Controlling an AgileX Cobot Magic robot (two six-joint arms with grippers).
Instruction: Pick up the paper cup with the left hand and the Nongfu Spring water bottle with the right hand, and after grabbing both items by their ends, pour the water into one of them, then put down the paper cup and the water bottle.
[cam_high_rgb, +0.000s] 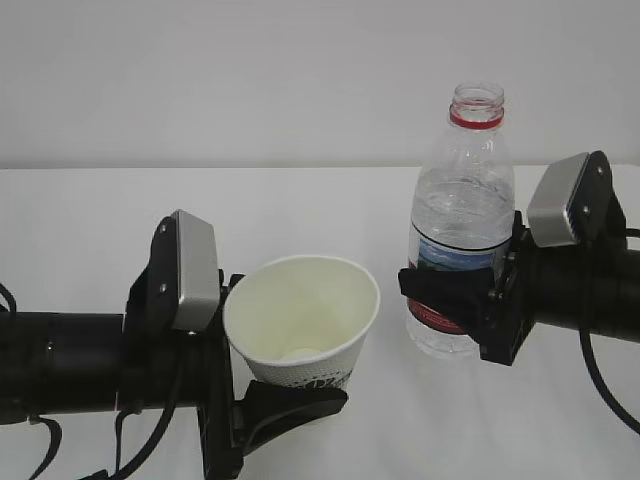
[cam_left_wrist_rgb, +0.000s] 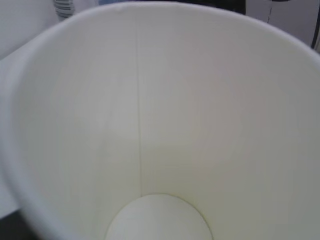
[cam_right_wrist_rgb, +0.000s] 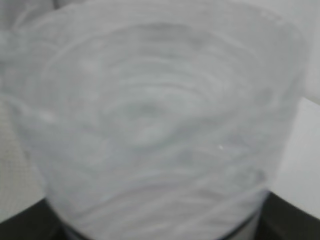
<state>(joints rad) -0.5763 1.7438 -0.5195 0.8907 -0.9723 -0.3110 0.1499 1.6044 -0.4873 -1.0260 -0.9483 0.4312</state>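
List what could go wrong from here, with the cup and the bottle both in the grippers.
1. The paper cup is tilted and gripped only near its base by the left gripper; thin paper may crush or slip.
2. The water bottle has no cap, so tipping it too fast may splash past the cup's rim onto the table.

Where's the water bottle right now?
In the exterior view the Nongfu Spring water bottle stands upright on the right, uncapped, gripped by the right hand, beside the paper cup.
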